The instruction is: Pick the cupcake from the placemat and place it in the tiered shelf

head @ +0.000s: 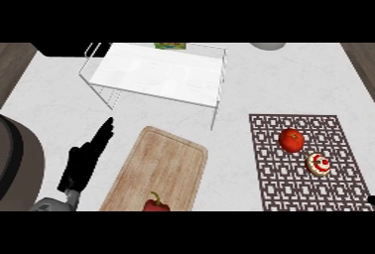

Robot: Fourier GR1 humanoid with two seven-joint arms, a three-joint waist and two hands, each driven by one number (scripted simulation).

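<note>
The cupcake (319, 164), white-frosted with a red topping, sits on the placemat (293, 191), a dark lattice-patterned mat, toward the mat's right side. A red tomato (291, 140) rests on the same mat, just beside the cupcake on its upper left; whether the two touch cannot be told. Nothing holds the cupcake. The tiered shelf (157, 74), a white wire-framed unit, stands well apart from the placemat, beyond its upper left corner. A wooden cutting board (162, 166) lies left of the placemat, with a red bell pepper (155, 203) at its near end. The left hand (86, 158) hovers left of the board, fingers straight and together, holding nothing. Only a dark tip of the right hand shows, at the right edge.
</note>
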